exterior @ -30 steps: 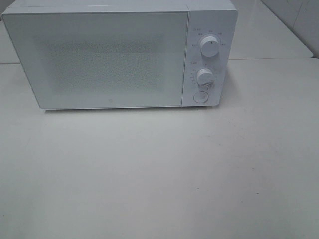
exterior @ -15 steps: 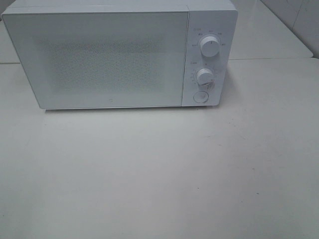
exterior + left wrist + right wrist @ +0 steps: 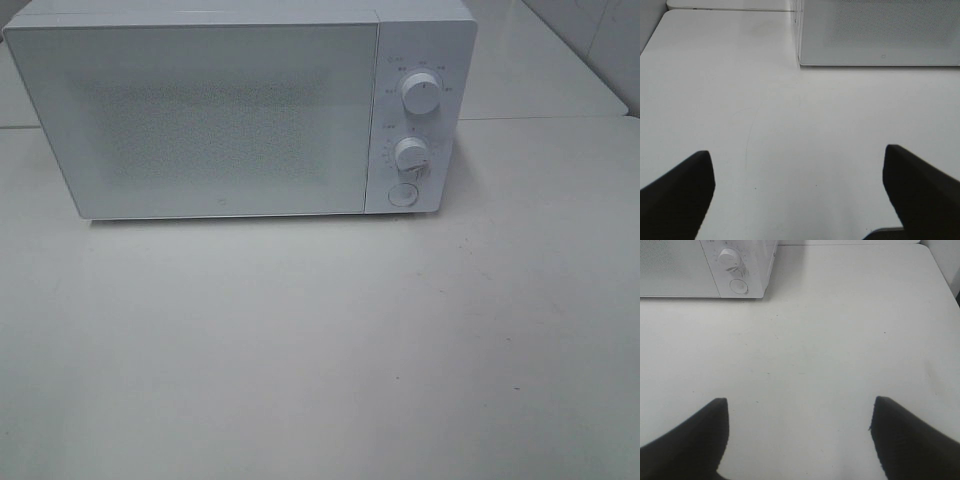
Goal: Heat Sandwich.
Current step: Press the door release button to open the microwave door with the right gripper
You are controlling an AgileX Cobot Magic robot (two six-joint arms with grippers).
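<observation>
- Microwave [image 3: 240,110] stands on the table [image 3: 320,350], door shut.
- Sandwich: in no view. It may be behind the speckled door; cannot tell.
- Judgement: loading is either done or not begun. The knobs give no readable heating state.
- Left end effector [image 3: 795,150]: wide, holding nothing.
- Right end effector [image 3: 800,399]: wide, holding nothing.
- Table: white, matte, faint scuffs.

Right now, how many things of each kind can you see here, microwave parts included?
Microwave: 1
Knobs: 2
Round button: 1
Total: 4
</observation>
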